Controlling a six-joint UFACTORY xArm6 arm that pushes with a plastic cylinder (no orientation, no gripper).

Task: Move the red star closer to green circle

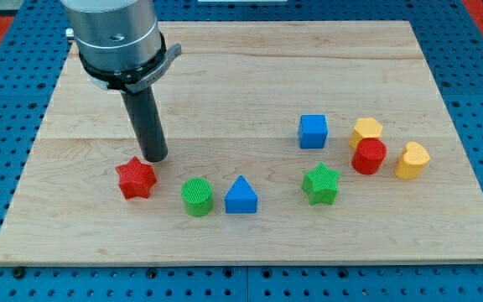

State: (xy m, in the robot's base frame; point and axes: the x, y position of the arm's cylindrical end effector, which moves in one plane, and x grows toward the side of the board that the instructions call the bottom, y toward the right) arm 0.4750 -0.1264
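Observation:
The red star (136, 178) lies on the wooden board (250, 75) at the lower left. The green circle (197, 196) stands a short way to its right and slightly lower, with a small gap between them. My tip (155, 157) is just above and to the right of the red star, at or very near its upper right point. It is up and to the left of the green circle.
A blue triangle (241, 195) sits right of the green circle. Further right are a green star (321, 184), a blue cube (313, 131), a red cylinder (368, 156), a yellow hexagon (366, 131) and a yellow block (412, 160).

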